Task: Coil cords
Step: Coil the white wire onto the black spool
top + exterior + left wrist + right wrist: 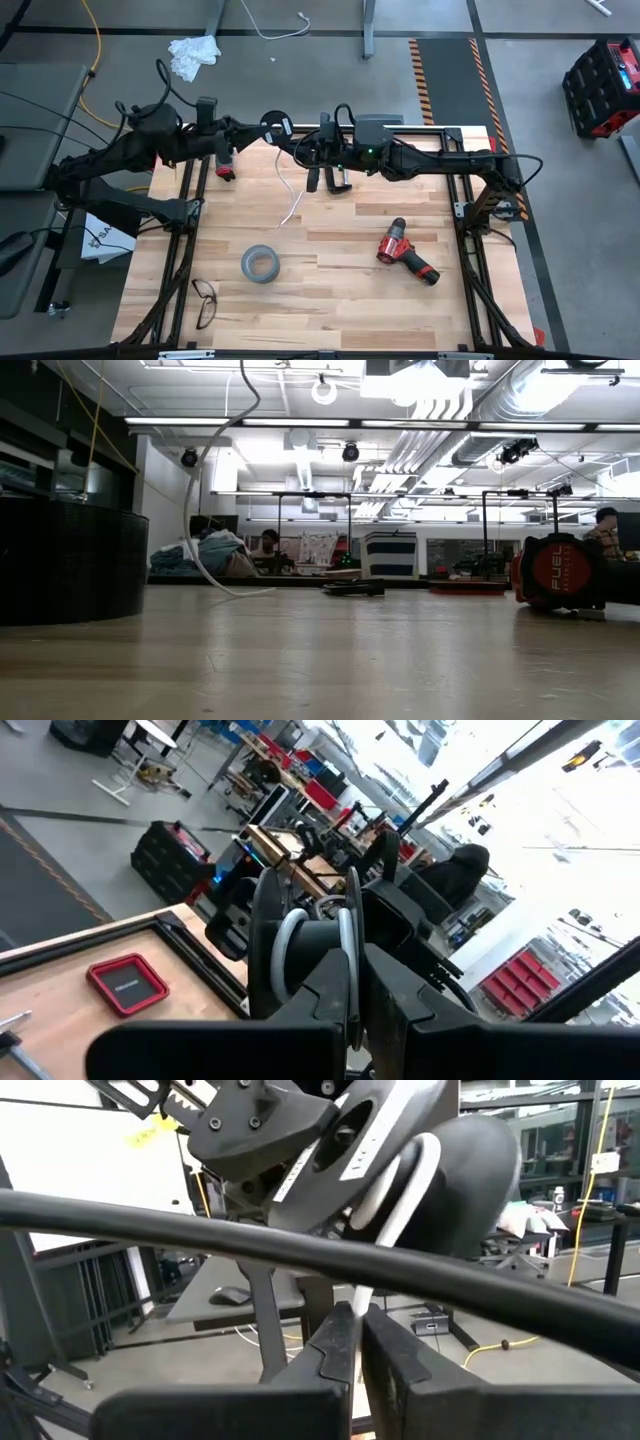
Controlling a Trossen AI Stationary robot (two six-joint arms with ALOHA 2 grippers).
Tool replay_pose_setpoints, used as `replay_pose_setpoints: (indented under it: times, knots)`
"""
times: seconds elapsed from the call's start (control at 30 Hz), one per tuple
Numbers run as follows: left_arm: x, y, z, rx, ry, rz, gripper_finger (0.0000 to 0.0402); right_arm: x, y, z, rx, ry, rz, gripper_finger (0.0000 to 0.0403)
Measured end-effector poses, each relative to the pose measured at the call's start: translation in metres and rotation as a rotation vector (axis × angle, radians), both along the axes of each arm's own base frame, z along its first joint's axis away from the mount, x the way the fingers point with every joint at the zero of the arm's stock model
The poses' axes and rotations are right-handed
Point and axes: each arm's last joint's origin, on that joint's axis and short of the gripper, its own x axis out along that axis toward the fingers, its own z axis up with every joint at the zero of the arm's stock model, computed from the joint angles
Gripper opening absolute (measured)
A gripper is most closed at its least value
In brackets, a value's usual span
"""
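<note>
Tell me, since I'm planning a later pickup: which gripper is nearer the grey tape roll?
Roughly equal, the right perhaps slightly nearer. Both the left gripper and right gripper hold the cable and black disc far behind the tape roll.

Both arms reach in toward each other over the table's far edge, held up off the wood. The left gripper is clamped tight, and the right gripper sits just beside it, fingers pinched together too.
</note>
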Motion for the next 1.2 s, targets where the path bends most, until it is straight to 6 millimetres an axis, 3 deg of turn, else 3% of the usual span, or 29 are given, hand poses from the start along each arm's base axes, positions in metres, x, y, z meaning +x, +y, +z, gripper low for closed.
replay_pose_setpoints:
  times: [0.37, 0.5, 1.0, 1.1, 1.2]
  knots:
    - [-0.001, 0.001, 0.008, 0.108, -0.051, 0.060, 0.0007, 0.001, 0.001, -0.003, 0.049, 0.014, 0.011, 0.0089]
    - [-0.002, 0.001, 0.014, 0.127, -0.104, 0.070, 0.0007, 0.001, 0.000, -0.004, 0.058, 0.019, 0.009, 0.0101]
    - [-0.003, 0.001, 0.022, 0.125, -0.189, 0.070, 0.0007, 0.001, -0.004, -0.007, 0.055, 0.056, -0.027, 0.0098]
    - [-0.004, 0.001, 0.022, 0.126, -0.195, 0.070, 0.0007, 0.001, -0.004, -0.008, 0.055, 0.066, -0.028, 0.0077]
    - [-0.004, 0.001, 0.022, 0.126, -0.195, 0.069, 0.0007, 0.001, -0.004, -0.008, 0.055, 0.064, -0.028, 0.0029]
